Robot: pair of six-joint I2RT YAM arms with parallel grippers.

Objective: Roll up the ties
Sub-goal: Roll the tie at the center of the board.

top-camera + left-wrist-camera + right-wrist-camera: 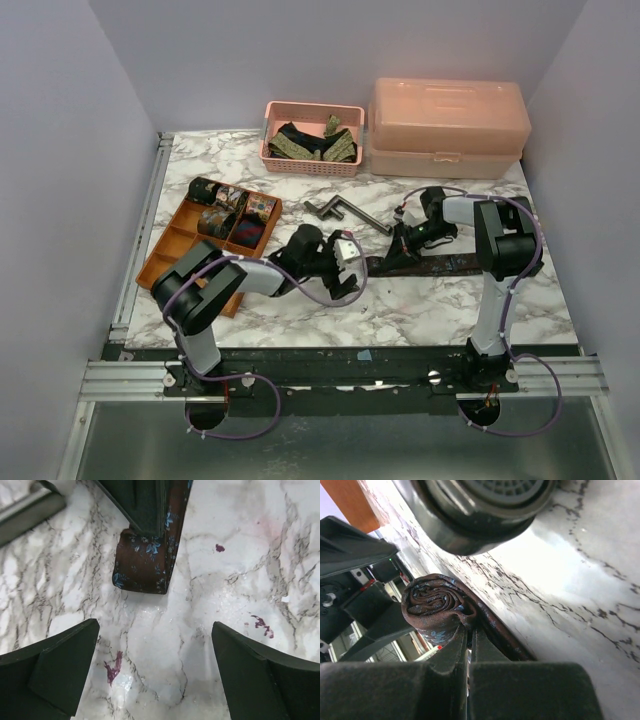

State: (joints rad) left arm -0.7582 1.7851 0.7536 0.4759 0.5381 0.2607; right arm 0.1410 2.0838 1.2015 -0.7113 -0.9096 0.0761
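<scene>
Jaws of the right gripper (468,630) clamp a half-coiled dark brown, blue-flowered fabric necktie (435,605); the left gripper (155,630) gapes wide nearby.

The white marble table (420,310) before me carried an orange divided tray (168,245) at my left. A pink basket (310,166) and a pink lidded box (447,128) stood along the far edge, with a grey metal bar (345,212) mid-table. Nearer me lay a dark brown tie (450,265), partly rolled.

tray (170,245) left, basket (310,166) behind it apparently holding ties (300,146), box (447,125) at basket's right
</scene>
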